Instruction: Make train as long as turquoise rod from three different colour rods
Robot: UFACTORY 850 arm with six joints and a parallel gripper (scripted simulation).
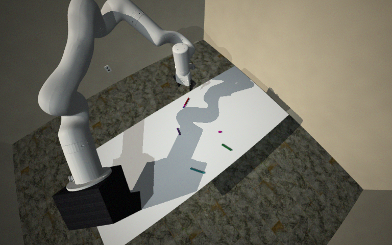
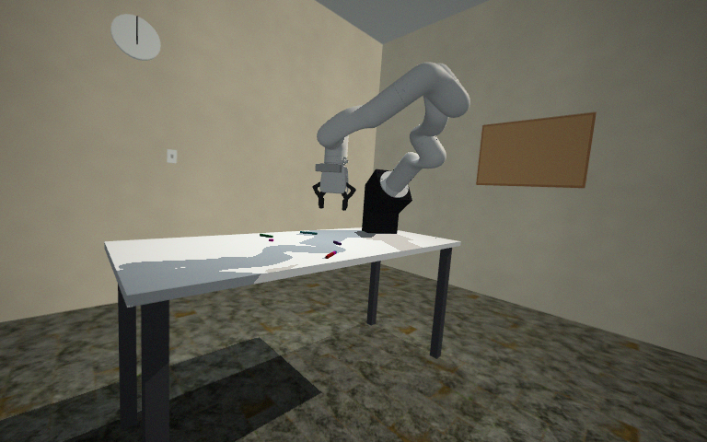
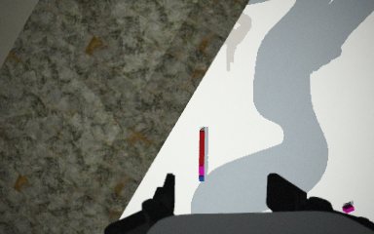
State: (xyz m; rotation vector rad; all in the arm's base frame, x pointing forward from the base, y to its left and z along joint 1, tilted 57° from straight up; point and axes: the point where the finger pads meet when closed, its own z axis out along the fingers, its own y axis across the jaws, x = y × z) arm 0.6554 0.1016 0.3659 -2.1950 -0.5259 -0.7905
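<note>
A red rod (image 3: 202, 147), a short magenta rod (image 3: 202, 171) and a tiny blue rod (image 3: 202, 178) lie flat end to end in one straight line near the table's edge. The line also shows in the top view (image 1: 186, 102) and in the exterior view (image 2: 330, 254). My gripper (image 2: 331, 201) hangs high above this line, open and empty; its fingers show at the bottom of the wrist view. The turquoise rod (image 1: 197, 170) lies apart, toward the arm's base.
A purple rod (image 1: 178, 131), a second magenta rod (image 1: 220, 131) and a green rod (image 1: 226, 147) lie scattered on the white table, well away from the line. The second magenta rod also shows in the wrist view (image 3: 348, 208). The table edge runs close beside the line.
</note>
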